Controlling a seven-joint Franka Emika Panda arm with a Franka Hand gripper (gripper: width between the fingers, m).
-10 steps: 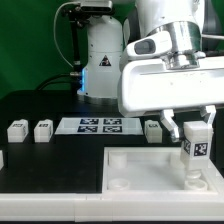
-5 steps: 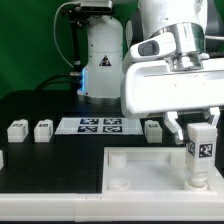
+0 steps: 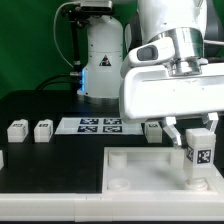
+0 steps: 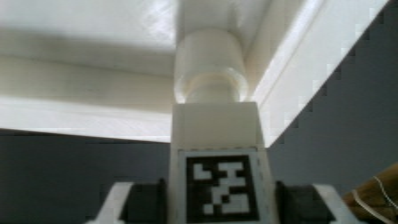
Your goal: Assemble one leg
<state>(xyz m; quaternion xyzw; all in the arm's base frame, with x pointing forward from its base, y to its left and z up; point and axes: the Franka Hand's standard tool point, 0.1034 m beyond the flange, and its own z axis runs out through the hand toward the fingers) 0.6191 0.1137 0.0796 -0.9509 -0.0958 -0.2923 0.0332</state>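
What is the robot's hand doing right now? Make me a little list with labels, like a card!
hand: shut on the leg
leg: upright, tag facing the exterior view, lower end at the tabletop's corner on the exterior view's right
tabletop: white, lying flat on the black table
loose legs: three, behind the tabletop
marker board: in the same row as the loose legs
not clear: whether the leg is fully seated

In the lower right of the exterior view, the gripper (image 3: 195, 132) has eased down a little with the leg (image 3: 198, 153) clamped in it. The leg's tag now sits slightly lower than half a second ago, closer to the tabletop (image 3: 140, 158).
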